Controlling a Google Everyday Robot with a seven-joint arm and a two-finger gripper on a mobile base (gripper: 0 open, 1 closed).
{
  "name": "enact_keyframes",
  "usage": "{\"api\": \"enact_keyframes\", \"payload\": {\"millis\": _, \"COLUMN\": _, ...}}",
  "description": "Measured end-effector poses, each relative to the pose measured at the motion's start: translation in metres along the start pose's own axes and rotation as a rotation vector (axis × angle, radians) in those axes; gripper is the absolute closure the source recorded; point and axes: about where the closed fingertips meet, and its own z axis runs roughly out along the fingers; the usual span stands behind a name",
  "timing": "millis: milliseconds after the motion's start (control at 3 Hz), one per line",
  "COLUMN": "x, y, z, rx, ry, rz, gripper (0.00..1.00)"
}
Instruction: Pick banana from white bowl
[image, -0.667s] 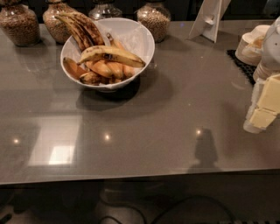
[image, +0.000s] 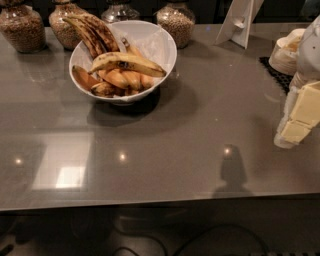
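Observation:
The white bowl (image: 161, 41) stands at the back left of the grey table. The long yellow banana (image: 127, 62), brown-speckled with a dark patch, lies across the top of the fruit in it. Mostly black-brown bananas (image: 92, 31) lean on the bowl's far left rim. Shorter orange-yellow ones (image: 120, 79) lie under the long banana. My gripper (image: 299, 119), cream-coloured, hangs at the right edge of the view above the table. It is far to the right of the bowl and holds nothing that I can see.
Glass jars of grain (image: 19, 27) (image: 176, 22) line the back edge behind the bowl. A white stand (image: 239, 20) is at the back right. Stacked beige paper bowls (image: 286, 55) sit on a black mat (image: 274, 72) just behind my gripper. The table's front edge (image: 150, 202) runs across the bottom.

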Motion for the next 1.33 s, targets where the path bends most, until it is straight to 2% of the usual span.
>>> {"api": "enact_keyframes", "payload": {"millis": 333, "x": -0.027, "y": -0.019, "z": 0.014, "rx": 0.036, "ry": -0.104, "rz": -0.003, "gripper": 0.00}}
{"api": "enact_keyframes", "payload": {"millis": 667, "x": -0.068, "y": -0.048, "z": 0.029, "rx": 0.075, "ry": -0.230, "rz": -0.009, "gripper": 0.00}}
{"api": "enact_keyframes", "payload": {"millis": 1000, "x": -0.113, "y": -0.075, "z": 0.048, "rx": 0.075, "ry": -0.345, "rz": -0.025, "gripper": 0.00}}
{"api": "enact_keyframes", "payload": {"millis": 1333, "x": -0.168, "y": -0.099, "z": 0.070, "rx": 0.029, "ry": -0.458, "rz": -0.037, "gripper": 0.00}}
